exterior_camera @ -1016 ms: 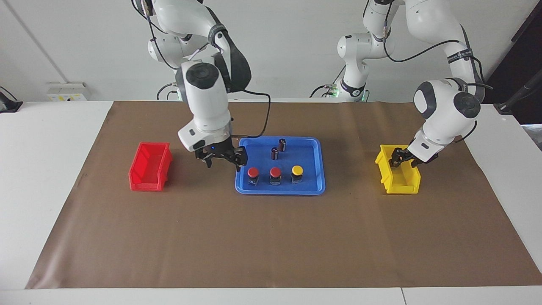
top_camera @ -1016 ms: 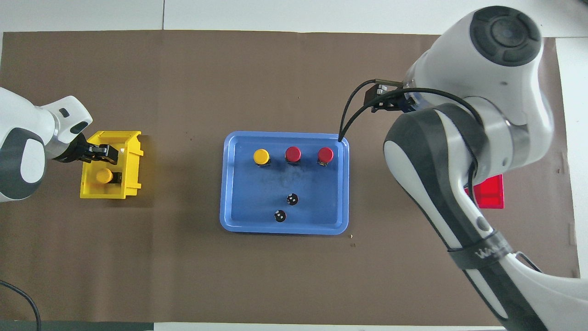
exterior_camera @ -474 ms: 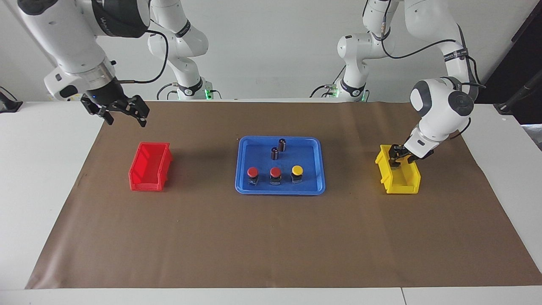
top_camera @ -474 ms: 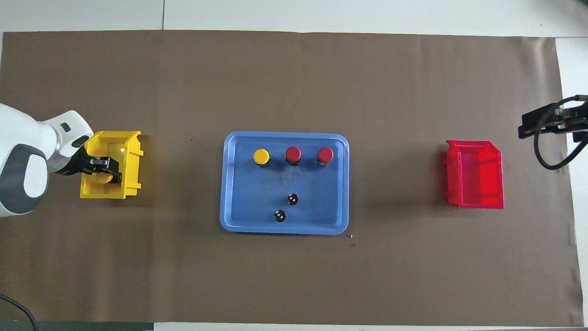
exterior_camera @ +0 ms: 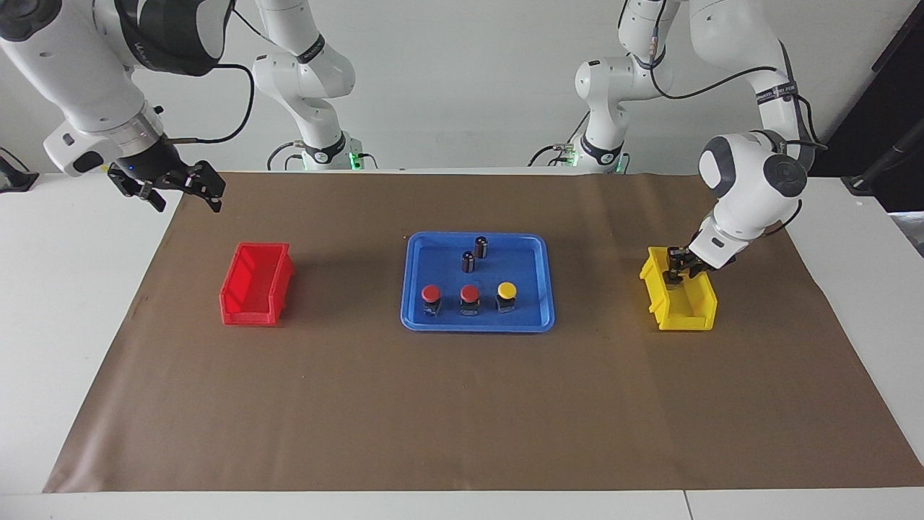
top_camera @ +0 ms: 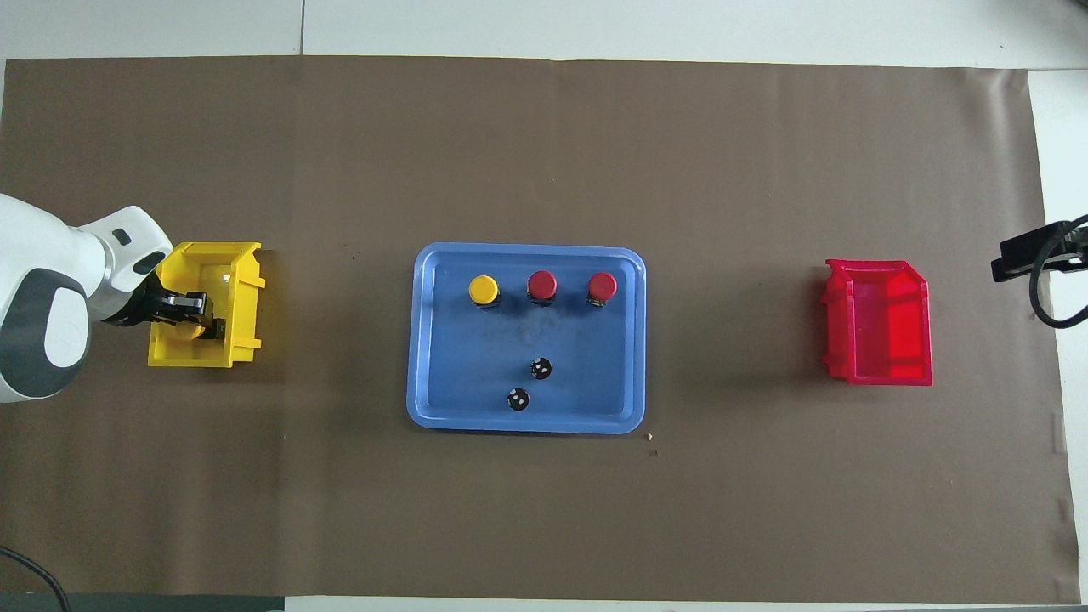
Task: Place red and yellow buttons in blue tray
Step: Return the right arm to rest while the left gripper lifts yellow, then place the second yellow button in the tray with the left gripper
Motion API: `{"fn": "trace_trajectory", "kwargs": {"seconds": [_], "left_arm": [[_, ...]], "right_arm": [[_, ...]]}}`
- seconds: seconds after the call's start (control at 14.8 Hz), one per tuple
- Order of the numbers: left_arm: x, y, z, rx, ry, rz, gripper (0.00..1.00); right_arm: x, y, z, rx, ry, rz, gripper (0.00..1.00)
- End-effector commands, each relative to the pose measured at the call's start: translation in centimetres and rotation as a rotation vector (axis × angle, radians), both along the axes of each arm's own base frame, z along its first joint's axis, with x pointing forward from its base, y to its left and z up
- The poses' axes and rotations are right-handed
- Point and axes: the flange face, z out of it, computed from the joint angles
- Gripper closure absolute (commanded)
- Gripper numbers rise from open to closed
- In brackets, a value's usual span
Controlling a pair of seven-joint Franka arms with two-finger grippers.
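The blue tray (exterior_camera: 476, 326) lies mid-table and also shows in the overhead view (top_camera: 527, 425). In it stand two red buttons (exterior_camera: 431, 293) (exterior_camera: 470, 293) and one yellow button (exterior_camera: 507, 290), in a row along the rim farther from the robots. The other yellow button (top_camera: 190, 329) sits in the yellow bin (exterior_camera: 682, 307), mostly hidden by my left gripper (exterior_camera: 678, 276), which is lowered into the bin around it. My right gripper (exterior_camera: 182, 195) is open and empty, raised over the mat's corner near the red bin.
Two small dark cylinders (exterior_camera: 481, 247) (exterior_camera: 468, 261) stand in the tray nearer to the robots than the buttons. An empty red bin (exterior_camera: 256, 283) sits toward the right arm's end of the table. Brown paper (exterior_camera: 462, 404) covers the table.
My right arm swung away from the tray's edge, up and out past the red bin. My left gripper sank into the yellow bin, down onto the yellow button.
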Motion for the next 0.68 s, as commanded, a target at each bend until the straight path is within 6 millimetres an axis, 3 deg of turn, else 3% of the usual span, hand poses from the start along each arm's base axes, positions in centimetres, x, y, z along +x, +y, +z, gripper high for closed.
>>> {"fn": "trace_trajectory", "kwargs": {"seconds": [0.0, 0.2, 0.34, 0.41, 0.47, 0.61], "left_arm": [[-0.1, -0.1, 1.3, -0.018, -0.040, 0.023, 0.97], [2.5, -0.5, 7.4, 0.005, -0.053, -0.005, 0.97], [3.8, -2.2, 13.1, 0.097, -0.074, -0.073, 0.97], [4.0, -3.6, 14.9, 0.114, -0.072, -0.069, 0.97], [3.9, -5.9, 15.7, 0.119, -0.078, -0.024, 0.97], [2.6, -13.6, 14.5, 0.118, -0.130, 0.091, 0.97]], "right_arm": [[-0.4, 0.8, 1.2, -0.009, -0.039, 0.036, 0.00], [0.6, 1.1, 1.8, -0.019, -0.041, 0.044, 0.00], [0.5, 1.4, 1.9, -0.016, -0.032, 0.049, 0.00], [0.5, 1.4, 1.8, -0.018, -0.026, 0.049, 0.00], [0.5, 1.3, 2.1, -0.019, -0.029, 0.047, 0.00], [0.4, 1.3, 2.1, -0.012, -0.022, 0.047, 0.00]]}}
